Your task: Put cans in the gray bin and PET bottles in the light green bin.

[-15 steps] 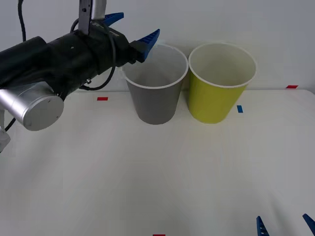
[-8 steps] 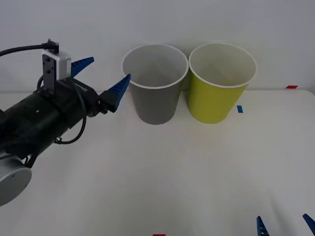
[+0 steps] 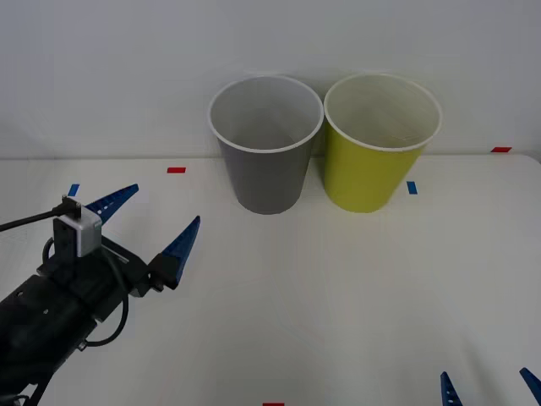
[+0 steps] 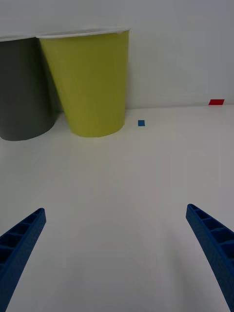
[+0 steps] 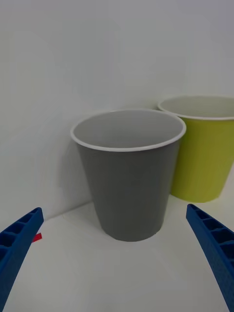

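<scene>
Gray plastic makes up one of two tall tapered round bins with white rims: the gray bin (image 3: 266,145) stands upright at the far side of the white table (image 3: 338,288), and the light green bin (image 3: 379,144), a yellow-green plastic bin of the same shape, stands just beside it on the robot's right, the two touching or nearly so.

Count: two bins, one of each colour. No can or PET bottle lies on the table surface in view. Where the red can is cannot be told; the bins' insides are seen only in part.

The left gripper (image 3: 150,216) hangs high over the near left of the table, well apart from the gray bin, its blue ribbed fingers spread wide and holding nothing. The right gripper (image 3: 489,386) sits at the near right edge, fingers likewise wide and empty.

Judgement: no item is in hand, so the step appears to be between placements or complete. Any next move calls for locating a remaining item before a grasp.
</scene>
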You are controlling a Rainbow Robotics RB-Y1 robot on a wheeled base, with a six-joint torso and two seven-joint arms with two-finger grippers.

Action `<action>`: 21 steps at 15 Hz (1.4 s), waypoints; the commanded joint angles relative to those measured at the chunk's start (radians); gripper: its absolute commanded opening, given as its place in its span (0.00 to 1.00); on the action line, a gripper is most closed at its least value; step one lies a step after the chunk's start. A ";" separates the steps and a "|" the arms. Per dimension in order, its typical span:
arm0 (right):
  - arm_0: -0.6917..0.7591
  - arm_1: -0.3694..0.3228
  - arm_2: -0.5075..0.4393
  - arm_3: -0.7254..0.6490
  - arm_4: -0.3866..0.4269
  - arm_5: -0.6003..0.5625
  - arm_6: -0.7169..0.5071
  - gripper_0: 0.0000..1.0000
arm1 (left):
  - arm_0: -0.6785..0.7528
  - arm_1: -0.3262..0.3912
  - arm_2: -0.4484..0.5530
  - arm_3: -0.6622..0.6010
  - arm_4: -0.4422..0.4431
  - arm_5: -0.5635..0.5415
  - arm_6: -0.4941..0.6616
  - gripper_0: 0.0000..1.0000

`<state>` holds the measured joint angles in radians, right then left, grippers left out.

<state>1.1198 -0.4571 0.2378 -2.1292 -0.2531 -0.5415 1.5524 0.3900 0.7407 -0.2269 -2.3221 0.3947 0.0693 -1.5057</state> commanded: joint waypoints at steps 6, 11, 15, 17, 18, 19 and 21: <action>0.000 0.000 0.000 0.000 0.000 0.000 0.000 1.00 | 0.122 -0.060 -0.157 0.426 -0.134 -0.612 -0.051 1.00; 0.000 0.000 0.000 0.000 0.000 0.000 0.000 1.00 | 0.286 -0.136 -0.150 0.431 -0.138 -0.654 -0.090 1.00; 0.000 0.000 0.000 0.000 0.000 0.000 0.000 1.00 | 0.377 -0.173 -0.118 0.431 -0.145 -0.655 -0.120 1.00; 0.000 0.000 0.000 0.000 0.000 0.000 0.000 1.00 | 0.431 -0.193 -0.104 0.432 -0.137 -0.663 -0.183 1.00; 0.000 0.000 0.000 0.000 0.000 0.000 0.000 1.00 | 0.449 -0.198 -0.103 0.432 -0.134 -0.671 -0.185 1.00; 0.000 0.000 0.000 0.000 0.000 0.000 0.000 1.00 | 0.469 -0.201 -0.103 0.432 -0.134 -0.671 -0.188 1.00; 0.000 0.000 0.000 0.000 0.000 0.000 0.000 1.00 | 0.518 -0.207 -0.100 0.432 -0.131 -0.684 -0.191 1.00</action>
<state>1.1198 -0.4571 0.2378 -2.1291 -0.2531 -0.5415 1.5524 0.8865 0.5382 -0.3286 -1.8899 0.2622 -0.6051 -1.6945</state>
